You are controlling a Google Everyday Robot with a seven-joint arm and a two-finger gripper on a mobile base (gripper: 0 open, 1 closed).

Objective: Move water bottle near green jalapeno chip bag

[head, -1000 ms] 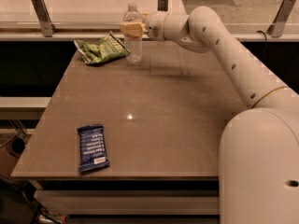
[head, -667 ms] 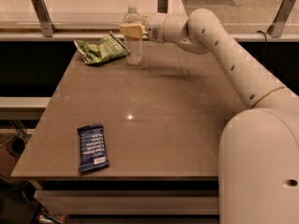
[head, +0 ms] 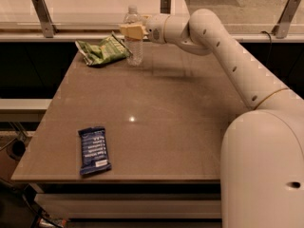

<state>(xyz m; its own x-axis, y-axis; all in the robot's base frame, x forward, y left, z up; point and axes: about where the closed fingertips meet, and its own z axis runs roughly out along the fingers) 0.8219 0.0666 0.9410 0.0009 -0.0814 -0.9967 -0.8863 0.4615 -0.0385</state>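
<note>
Plastic makes the water bottle [head: 135, 51] light and a little soft: the clear wall is thin and would bend in under a hard squeeze, and the ribbed sides give some friction, though the surface is probably rather smooth. Whether water is inside cannot be told, so its weight is uncertain. Since it is tall and narrow, it would likely tip over if it is pushed high up or let go while leaning. The best place to hold it seems to be the upper body, under the white cap, where the wall is more stiff.

The gripper [head: 133, 31] is exactly at this height. Its tan fingers reach in from the right side and lie around the upper part of the bottle, but it is open, not clenched on it. The bottle stands upright at the far left part of the table [head: 180, 127], its base apparently on the surface, just beside the right edge of the green jalapeno chip bag [head: 101, 51]. The dark blue wrapper [head: 94, 150] lies well apart, near the front edge.
</note>
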